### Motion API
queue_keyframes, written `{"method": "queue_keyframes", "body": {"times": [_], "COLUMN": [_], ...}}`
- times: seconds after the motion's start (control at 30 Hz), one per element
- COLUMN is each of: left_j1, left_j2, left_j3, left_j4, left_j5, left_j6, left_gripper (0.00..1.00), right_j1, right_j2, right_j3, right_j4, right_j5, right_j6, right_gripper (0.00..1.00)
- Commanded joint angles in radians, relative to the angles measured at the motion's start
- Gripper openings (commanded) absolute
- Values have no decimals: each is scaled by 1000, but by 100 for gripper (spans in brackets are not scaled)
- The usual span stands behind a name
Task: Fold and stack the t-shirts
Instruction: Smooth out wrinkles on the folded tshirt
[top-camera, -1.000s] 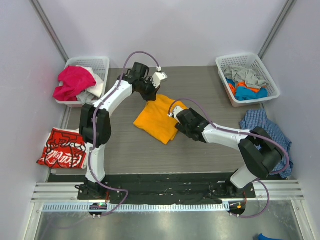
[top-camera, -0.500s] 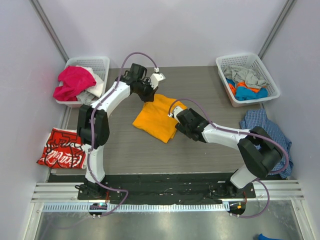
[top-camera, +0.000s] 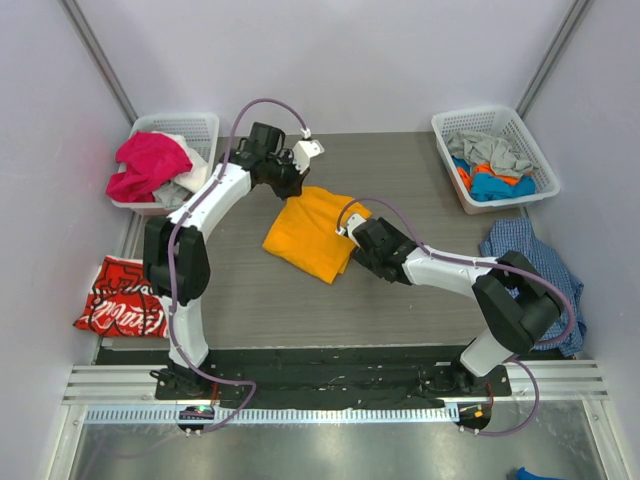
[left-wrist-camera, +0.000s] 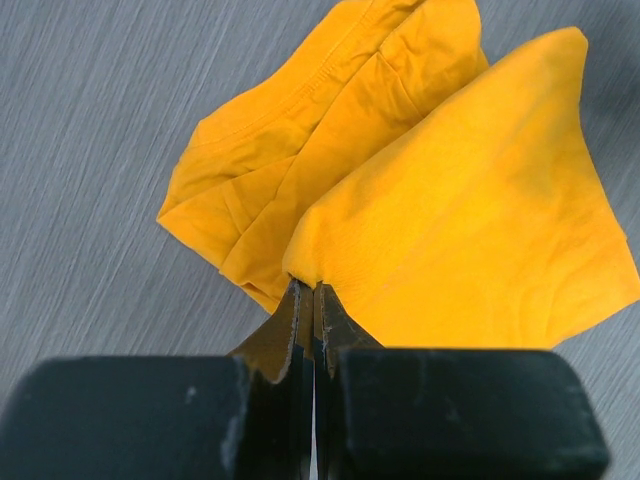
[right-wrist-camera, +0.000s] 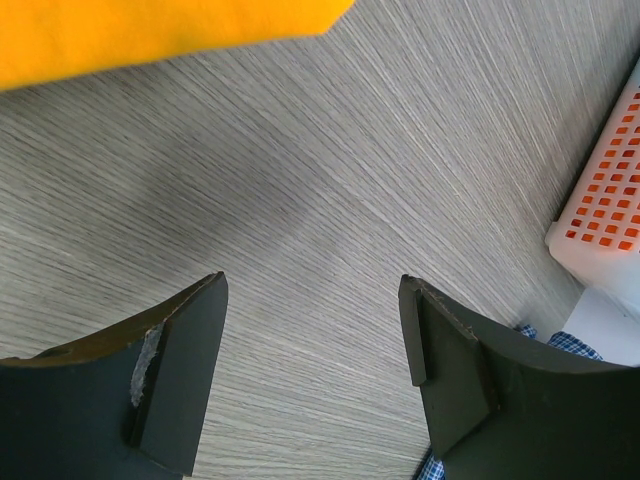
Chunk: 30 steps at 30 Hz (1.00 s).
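Observation:
The orange-yellow t-shirt (top-camera: 308, 236) lies part-folded in the middle of the table. My left gripper (top-camera: 287, 181) is shut on its far edge. In the left wrist view the fingertips (left-wrist-camera: 307, 285) pinch a fold of the orange cloth (left-wrist-camera: 460, 200), which spreads out beyond them in layers. My right gripper (top-camera: 350, 240) is at the shirt's right edge, open and empty. In the right wrist view its jaws (right-wrist-camera: 310, 285) stand wide apart over bare table, with the orange shirt's edge (right-wrist-camera: 150, 30) at the top left. The red t-shirt with white lettering (top-camera: 125, 300) lies folded at the left edge.
A white basket (top-camera: 205, 121) at the back left holds pink and white clothes. A white basket (top-camera: 541, 170) at the back right holds grey, blue and orange clothes; its corner shows in the right wrist view (right-wrist-camera: 600, 200). A blue checked shirt (top-camera: 535, 262) lies at the right.
My left gripper has moved left and back with the shirt's edge in it, and the orange shirt has shifted slightly left. My right gripper has stayed in place.

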Motion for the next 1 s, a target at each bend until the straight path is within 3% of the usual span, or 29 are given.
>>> {"method": "queue_keyframes", "body": {"times": [0.0, 0.37, 0.43, 0.47, 0.5, 0.63, 0.67, 0.7, 0.87, 0.97], "left_j1": [17, 16, 16, 16, 17, 19, 17, 19, 34, 57], "left_j2": [1, 127, 135, 138, 135, 103, 98, 87, 80, 87], "left_j3": [5, 71, 72, 69, 63, -15, -29, -47, -61, -43], "left_j4": [50, 56, 65, 68, 87, 179, 205, 238, 259, 219], "left_j5": [-15, -85, -104, -116, -136, -219, -242, -286, -315, -265], "left_j6": [22, 19, 19, 18, 18, -4, -10, -17, -30, -39], "left_gripper": [0, 3, 14, 28, 34, 48, 68, 76, 84, 88], "right_j1": [-5, -3, -3, -5, -3, -6, -5, -5, -13, -14], "right_j2": [-3, -4, -7, -9, -13, -41, -49, -56, -85, -64], "right_j3": [10, 13, 16, 20, 23, 43, 52, 59, 103, 150], "right_j4": [17, 11, 9, 11, 9, 8, 8, 8, 12, 28], "right_j5": [1, -3, 1, 3, 6, 12, 9, 9, -26, -51], "right_j6": [16, 19, 19, 25, 28, 57, 63, 79, 112, 106], "right_gripper": [76, 76, 76, 76, 77, 78, 79, 79, 81, 82]}}
